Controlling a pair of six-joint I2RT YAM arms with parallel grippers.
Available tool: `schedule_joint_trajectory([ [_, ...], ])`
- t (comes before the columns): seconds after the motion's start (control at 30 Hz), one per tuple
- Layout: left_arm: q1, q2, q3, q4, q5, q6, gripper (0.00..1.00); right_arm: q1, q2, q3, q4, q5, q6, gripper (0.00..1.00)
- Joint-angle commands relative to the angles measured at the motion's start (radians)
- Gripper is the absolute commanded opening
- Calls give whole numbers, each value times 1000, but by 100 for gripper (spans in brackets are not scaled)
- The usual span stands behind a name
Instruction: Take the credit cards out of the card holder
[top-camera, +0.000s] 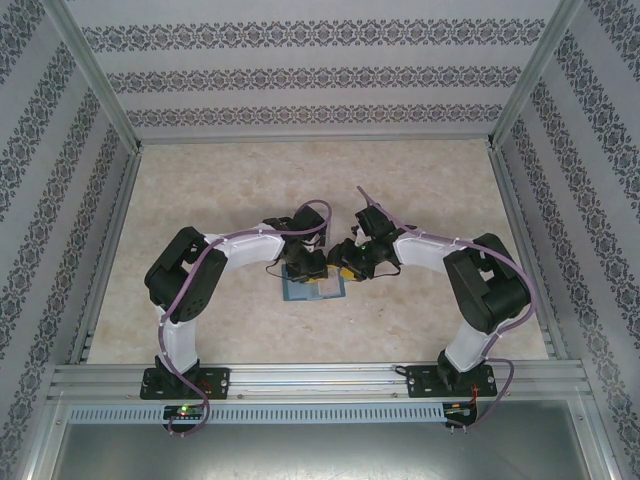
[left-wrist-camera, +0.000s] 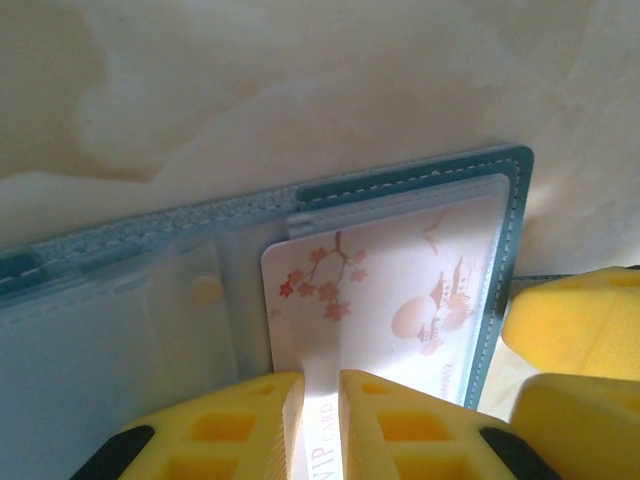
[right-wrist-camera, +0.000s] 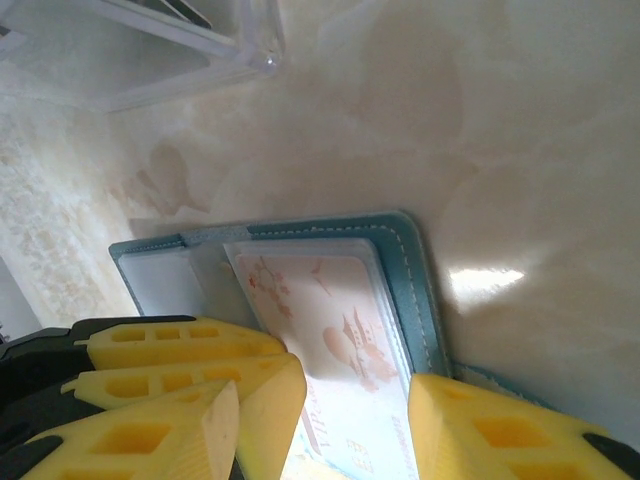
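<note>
The teal card holder lies open on the table, clear sleeves up. One of the credit cards, white with a pink blossom print and "VIP CARD" lettering, sticks partly out of the right-hand sleeve. My left gripper sits over the card's near end, jaws a narrow slit apart, the card's face showing through the slit. My right gripper stands open astride the card and the left gripper's fingers. Its far finger rests at the holder's teal edge.
A clear plastic tray stands on the beige table beyond the holder in the right wrist view. The right gripper's yellow fingers crowd the holder's right edge. Metal rails and patterned walls enclose the table.
</note>
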Motion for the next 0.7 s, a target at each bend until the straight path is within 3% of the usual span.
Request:
schedule_joint_trajectory([
  [0.0,-19,2,20,-20,31,25,20,9,51,4,36,23,10,49],
  [0.67,-24,-33,43,-133,-60,79,22,-7,50,-12,-54,110,-28,48],
])
